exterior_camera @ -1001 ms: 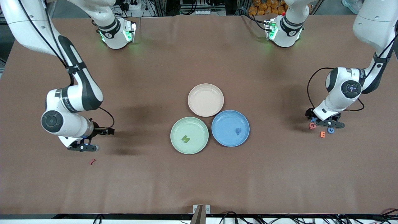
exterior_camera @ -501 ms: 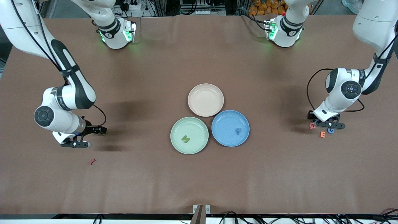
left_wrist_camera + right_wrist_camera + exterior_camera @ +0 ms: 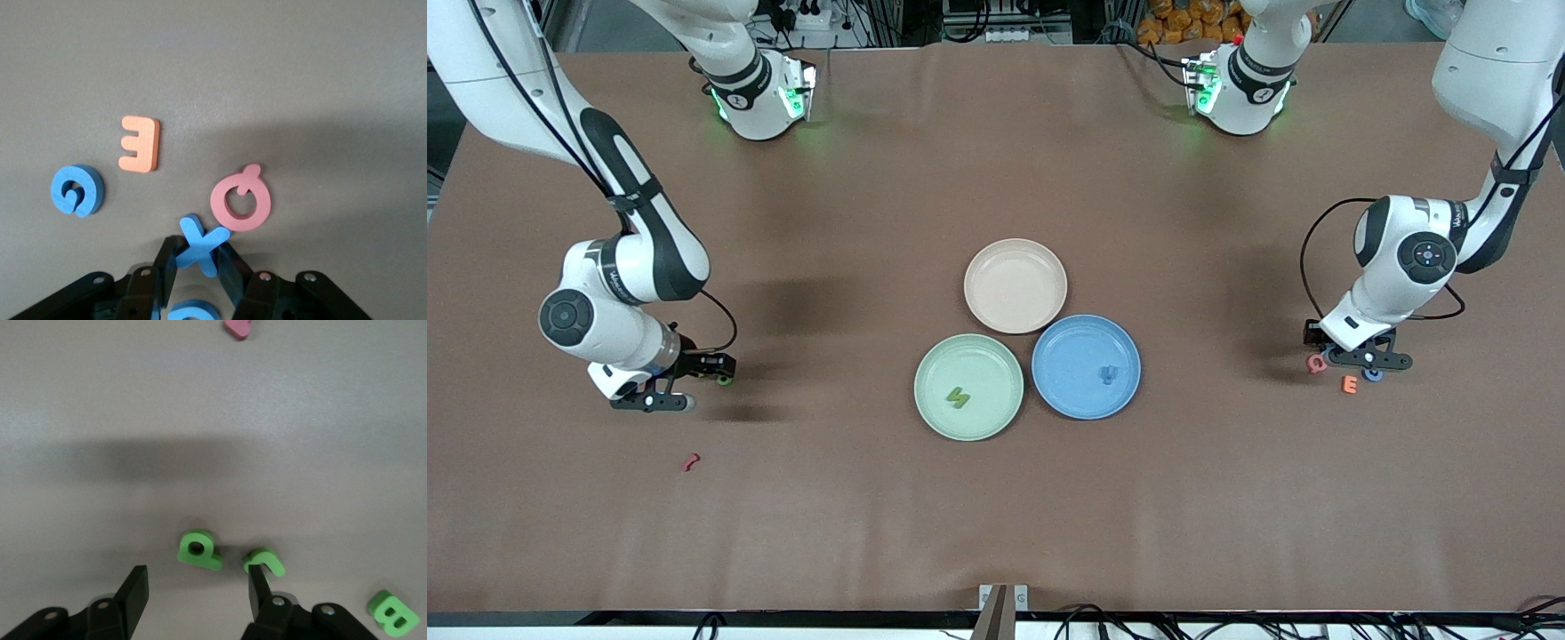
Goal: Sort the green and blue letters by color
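While left gripper (image 3: 197, 267) pinches blue X (image 3: 201, 243), right gripper (image 3: 197, 590) gapes

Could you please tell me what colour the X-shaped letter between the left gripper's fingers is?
Blue; the X shows best in the left wrist view.

We see a wide table (image 3: 996, 498) covered with a brown cloth that fills almost the whole front view. The cloth has some soft folds and wrinkles, mostly toward the top edge. The light comes from above and it is even; it makes blurred dark shadows on the cloth. Along the upper edge of the view we notice metal frames, black cables (image 3: 996, 31) and a white power strip (image 3: 811, 12) on the floor. There is also a pile of orange things (image 3: 1183, 20) there, which we cannot identify. At the lower edge, a black border runs along the table, with more cables (image 3: 1103, 622) and a small grey bracket (image 3: 1002, 597) in the middle.
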You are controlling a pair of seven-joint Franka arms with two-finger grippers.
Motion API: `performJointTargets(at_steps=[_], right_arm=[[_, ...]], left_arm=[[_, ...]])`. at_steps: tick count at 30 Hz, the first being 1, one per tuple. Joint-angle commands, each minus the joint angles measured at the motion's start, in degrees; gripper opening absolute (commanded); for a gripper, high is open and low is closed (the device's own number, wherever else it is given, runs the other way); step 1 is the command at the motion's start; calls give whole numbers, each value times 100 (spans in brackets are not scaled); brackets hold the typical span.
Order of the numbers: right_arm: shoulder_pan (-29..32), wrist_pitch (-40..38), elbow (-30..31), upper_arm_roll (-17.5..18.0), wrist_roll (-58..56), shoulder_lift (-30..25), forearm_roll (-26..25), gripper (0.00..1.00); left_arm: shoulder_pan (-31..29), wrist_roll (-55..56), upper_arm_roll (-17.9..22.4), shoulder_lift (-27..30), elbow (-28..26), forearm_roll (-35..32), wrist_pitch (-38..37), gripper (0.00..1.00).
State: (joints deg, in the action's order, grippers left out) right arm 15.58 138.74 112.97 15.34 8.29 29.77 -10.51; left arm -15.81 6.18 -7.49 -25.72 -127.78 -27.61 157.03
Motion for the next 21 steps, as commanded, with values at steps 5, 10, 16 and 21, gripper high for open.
performJointTargets(at_steps=[5, 10, 16, 21], right_arm=[[182, 479, 568, 127, 251, -305, -92, 60], [182, 488, 568, 119, 269, -296, -92, 55], [182, 514, 568, 110, 304, -279, -92, 50], [173, 523, 560, 101, 410, -252, -101, 50]], left_arm=[[-54, 252, -208, 234, 43, -8, -14, 0], [-54, 656, -647, 419, 60, 431, -198, 0], [-45, 1464, -1306, 428, 297, 739, -480, 0], [-19, 2430, -1878, 384, 534, 739, -664, 0]])
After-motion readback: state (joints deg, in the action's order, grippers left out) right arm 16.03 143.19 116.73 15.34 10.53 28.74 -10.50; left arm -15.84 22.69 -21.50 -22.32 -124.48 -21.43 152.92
